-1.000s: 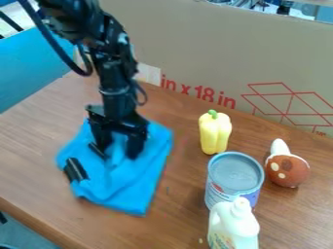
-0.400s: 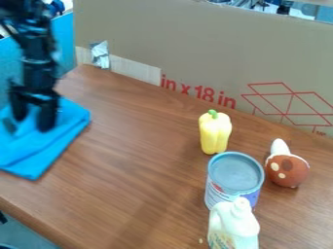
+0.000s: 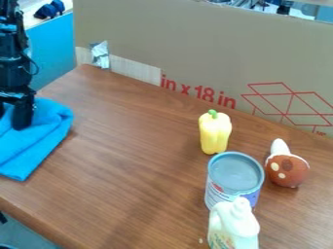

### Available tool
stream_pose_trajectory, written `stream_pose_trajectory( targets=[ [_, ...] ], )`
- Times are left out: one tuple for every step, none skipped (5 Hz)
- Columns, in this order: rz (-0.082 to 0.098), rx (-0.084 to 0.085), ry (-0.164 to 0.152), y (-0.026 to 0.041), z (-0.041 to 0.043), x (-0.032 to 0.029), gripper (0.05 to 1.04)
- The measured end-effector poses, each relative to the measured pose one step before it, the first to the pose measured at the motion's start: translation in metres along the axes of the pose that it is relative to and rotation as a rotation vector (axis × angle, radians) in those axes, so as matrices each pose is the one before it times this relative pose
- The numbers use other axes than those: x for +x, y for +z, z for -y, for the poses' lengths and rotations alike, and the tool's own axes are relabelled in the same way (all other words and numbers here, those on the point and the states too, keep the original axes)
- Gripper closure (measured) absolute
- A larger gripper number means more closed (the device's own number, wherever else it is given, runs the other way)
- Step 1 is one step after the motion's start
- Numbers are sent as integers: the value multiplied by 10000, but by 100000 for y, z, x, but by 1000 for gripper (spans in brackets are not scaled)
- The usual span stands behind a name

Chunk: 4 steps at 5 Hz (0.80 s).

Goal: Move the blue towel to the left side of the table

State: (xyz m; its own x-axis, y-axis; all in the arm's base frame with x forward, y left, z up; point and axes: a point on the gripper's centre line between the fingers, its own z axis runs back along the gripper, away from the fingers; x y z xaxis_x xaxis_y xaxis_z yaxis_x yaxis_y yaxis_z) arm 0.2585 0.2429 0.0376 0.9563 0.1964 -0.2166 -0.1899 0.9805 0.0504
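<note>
At the left edge of the camera view, the black gripper [image 3: 9,115] hangs low over a blue cloth [image 3: 40,132], with its fingers apart and pointing down. Its right finger [image 3: 23,115] is against or just above the cloth; whether it presses on the fabric I cannot tell. Folds rise around that finger, and the cloth lies rumpled on the table's left side, partly cut off by the view's edge.
On the wooden table [image 3: 130,160], a yellow pepper [image 3: 214,132] stands behind a metal can [image 3: 234,177]. A white bottle [image 3: 232,226] is in front, a brown-and-white toy [image 3: 286,168] at the right. A cardboard wall [image 3: 195,53] runs along the back.
The gripper has moved left from above the table's left-middle part to the view's edge. The blue cloth has slid left along with it. The pepper, can, bottle and toy have stayed put.
</note>
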Motion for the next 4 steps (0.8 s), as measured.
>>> stream_pose_trajectory(
  targets=[
    [919, -896, -392, 774, 1439, 355, 82],
    [1420, -618, -713, 3932, 2570, -866, 82],
    [479, -745, -681, 2029, 3425, -1018, 82],
    [-171, 303, -1099, 1556, 4334, -1013, 82]
  ],
)
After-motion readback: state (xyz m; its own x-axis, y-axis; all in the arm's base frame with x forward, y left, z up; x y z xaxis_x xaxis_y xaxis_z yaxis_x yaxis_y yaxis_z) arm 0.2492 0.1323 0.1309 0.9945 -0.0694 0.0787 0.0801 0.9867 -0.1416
